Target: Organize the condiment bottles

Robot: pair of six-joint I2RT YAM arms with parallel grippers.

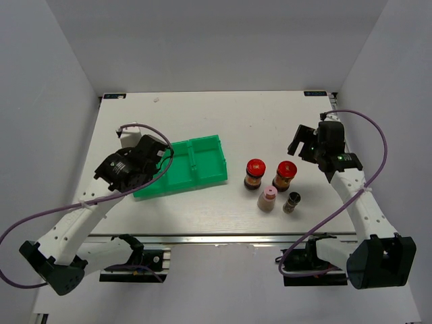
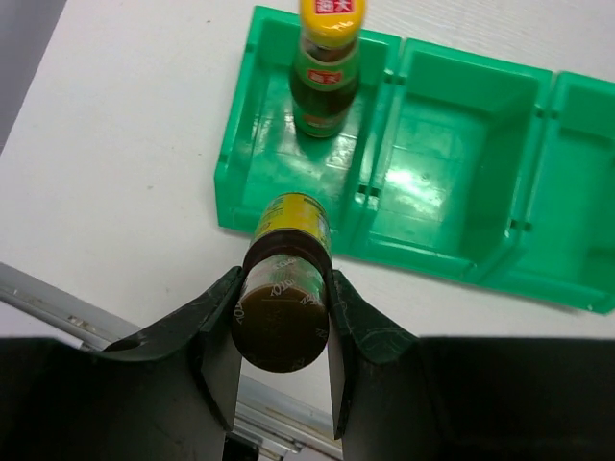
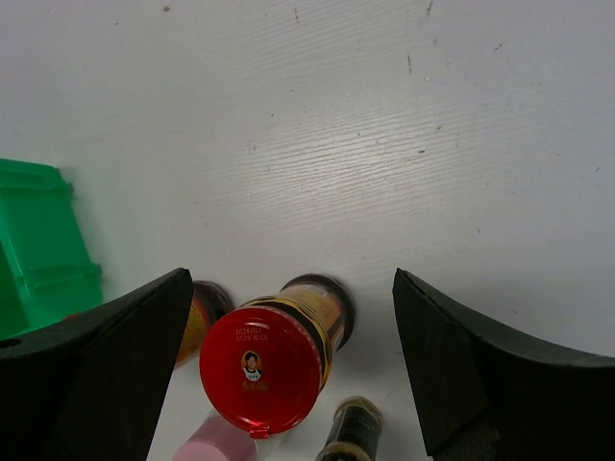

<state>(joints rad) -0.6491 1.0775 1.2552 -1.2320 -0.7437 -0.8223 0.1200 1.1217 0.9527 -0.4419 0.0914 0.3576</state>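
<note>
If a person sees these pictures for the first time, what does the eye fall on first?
The bright green tray, left of centre on the white table, stands out most; a yellow-capped bottle sits in its end compartment. The left gripper is shut on a dark bottle at that end of the tray. On the right, four small bottles cluster, and the open right gripper hangs above a red-capped bottle.

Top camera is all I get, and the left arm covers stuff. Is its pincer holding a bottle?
Observer: Yes. The left pincer is shut on a small round dark brown bottle with a yellow label.
Operator: Anything inside the green plastic tray?
Observer: One yellow-capped bottle of dark sauce stands upright in an end compartment.
Operator: What's on the round red lid nearest the right pincer?
Observer: A tiny printed portrait with small digits above it.
</note>
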